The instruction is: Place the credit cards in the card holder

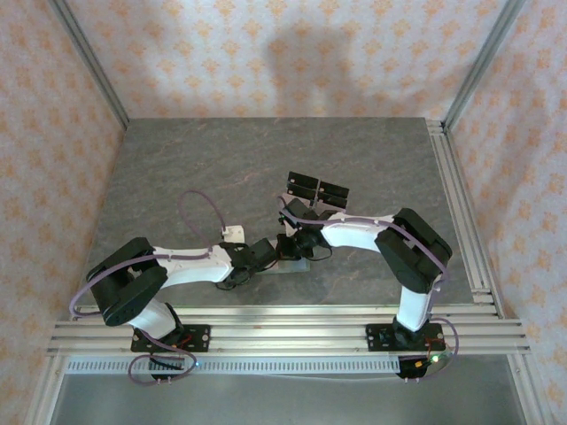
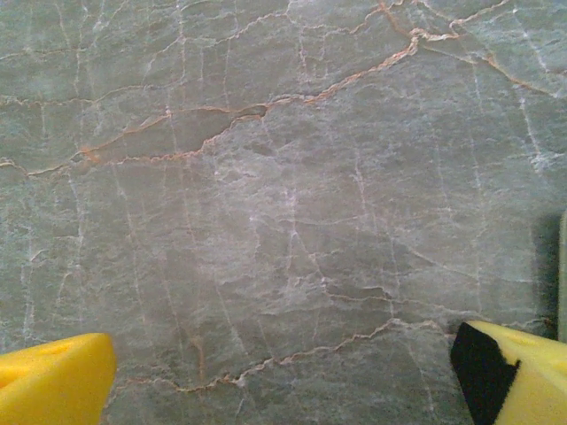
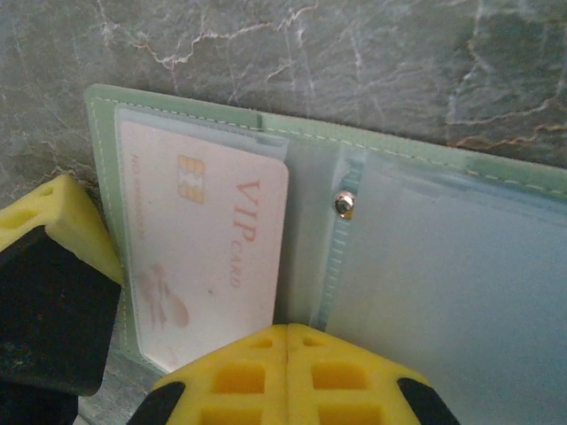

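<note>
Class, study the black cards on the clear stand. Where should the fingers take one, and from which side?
Probably its free upper edge, from above. Each black card seems to lean on the clear stand with its lower edge seated, so only the top is open to pinch, one finger on each face. The view is too small to be sure.

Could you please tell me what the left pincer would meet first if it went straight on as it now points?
Probably the bare grey tabletop: the left pincer, open, faces it with nothing between; how far off is unclear.
</note>
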Available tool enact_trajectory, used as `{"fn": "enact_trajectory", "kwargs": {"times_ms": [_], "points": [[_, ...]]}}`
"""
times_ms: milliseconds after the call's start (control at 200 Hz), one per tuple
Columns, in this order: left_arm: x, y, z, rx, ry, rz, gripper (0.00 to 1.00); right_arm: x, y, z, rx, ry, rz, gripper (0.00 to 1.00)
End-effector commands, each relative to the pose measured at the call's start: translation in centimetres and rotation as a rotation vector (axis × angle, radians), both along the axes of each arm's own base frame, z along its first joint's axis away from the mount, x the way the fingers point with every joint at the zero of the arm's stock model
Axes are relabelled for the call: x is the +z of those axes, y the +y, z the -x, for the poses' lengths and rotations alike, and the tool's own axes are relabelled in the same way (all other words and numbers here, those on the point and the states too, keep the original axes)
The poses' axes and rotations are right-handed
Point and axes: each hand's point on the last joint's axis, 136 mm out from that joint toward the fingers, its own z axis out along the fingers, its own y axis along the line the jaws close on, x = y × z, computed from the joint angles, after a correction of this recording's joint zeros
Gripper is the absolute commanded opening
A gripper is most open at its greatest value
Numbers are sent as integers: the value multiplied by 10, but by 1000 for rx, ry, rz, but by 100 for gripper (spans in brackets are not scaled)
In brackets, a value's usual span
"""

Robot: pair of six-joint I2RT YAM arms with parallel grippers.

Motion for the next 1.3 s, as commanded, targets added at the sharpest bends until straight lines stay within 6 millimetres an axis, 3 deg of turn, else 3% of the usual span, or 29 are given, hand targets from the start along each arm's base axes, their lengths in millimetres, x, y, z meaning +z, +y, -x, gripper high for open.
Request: {"fn": "enact_trajectory", "kwargs": {"times_ms": [0,195,320,390,540,826,1291], "points": [[0,1,1,-10,-4,-26,100,19,3,0,30,-39,-4,0],[26,17,-2,-17,-40,-97,100,57,-22,-10,-8,-162,42,22],[38,22,-2,-9,-65,-75,100,60,-47,-16,-27,-202,116,39],[43,19,-4,-18,-76,-52,100,58,-58,-19,-19,-217,168,43],[46,4,-9,-60,-71,6,100,53,-65,-26,15,-244,247,45],[39,-17,-12,-90,-71,106,100,41,-51,-34,42,-227,237,45],[10,-26,-9,-98,-4,104,100,19,-49,-38,57,-201,273,46]]}}
